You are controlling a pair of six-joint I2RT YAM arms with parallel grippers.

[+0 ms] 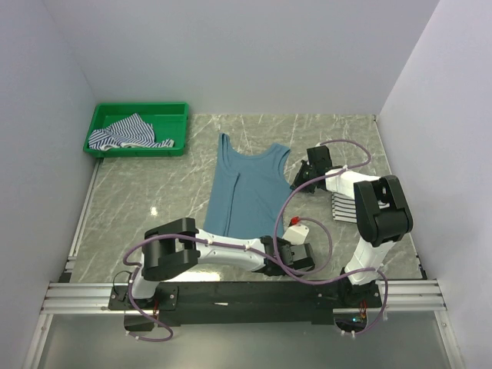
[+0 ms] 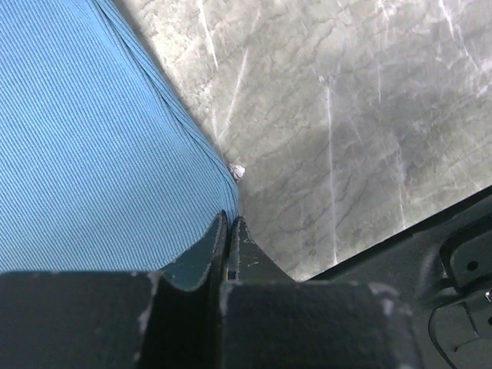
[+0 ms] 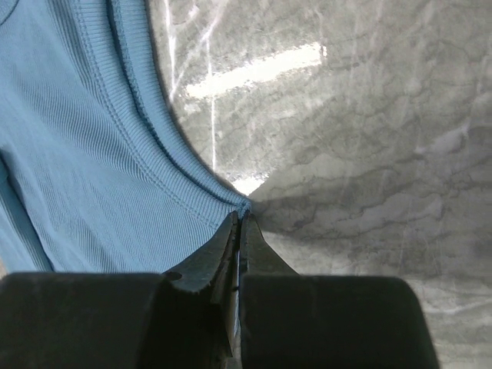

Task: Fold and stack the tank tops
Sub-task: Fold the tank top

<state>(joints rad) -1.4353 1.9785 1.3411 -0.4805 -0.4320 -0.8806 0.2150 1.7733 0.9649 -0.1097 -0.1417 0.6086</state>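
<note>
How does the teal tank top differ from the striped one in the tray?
The teal tank top lies spread out on the table; the striped tank top sits bunched in the green tray. The teal one is plain; the striped one is blue and white. The left gripper and right gripper are shut on the teal one's edges; nothing holds the striped one. Both are cloth.

Left arm, lower centre: white links, black blocky joint housings. Right arm, right of frame: same build. Purple cables loop along both. Small red-and-white tag at the left wrist. Wrist views: left gripper and right gripper dark, tapered, edges chipped pale.
</note>
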